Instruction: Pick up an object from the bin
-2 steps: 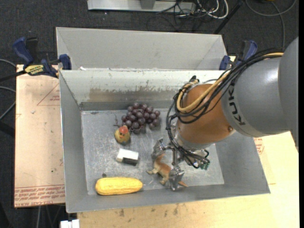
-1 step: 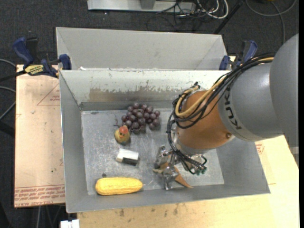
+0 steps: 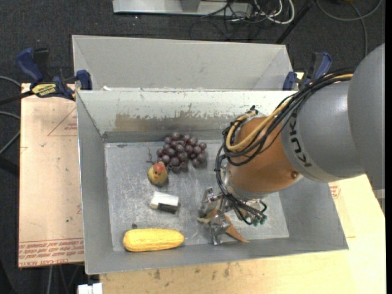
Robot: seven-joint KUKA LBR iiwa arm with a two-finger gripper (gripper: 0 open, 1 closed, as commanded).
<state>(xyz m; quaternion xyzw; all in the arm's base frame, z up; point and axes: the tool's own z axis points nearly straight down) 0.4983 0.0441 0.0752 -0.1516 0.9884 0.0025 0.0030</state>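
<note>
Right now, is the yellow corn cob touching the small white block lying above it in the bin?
Apart. The camera view shows a plain strip of bare grey bin floor between the yellow corn cob and the white block.

Grey metal bin [image 3: 125, 188] with a scratched floor is carrying loose items. Bunch of dark purple grapes [image 3: 181, 150] is lying near the back wall. Small yellow-and-red rounded fruit [image 3: 158, 174] is sitting just beside it, front-left. White rectangular block with a dark end [image 3: 165, 202] is lying further forward. Long yellow corn cob [image 3: 153, 239] is lying along the front wall, left. Brown pointed piece [image 3: 237, 235] is resting front-right, partly hidden.
</note>
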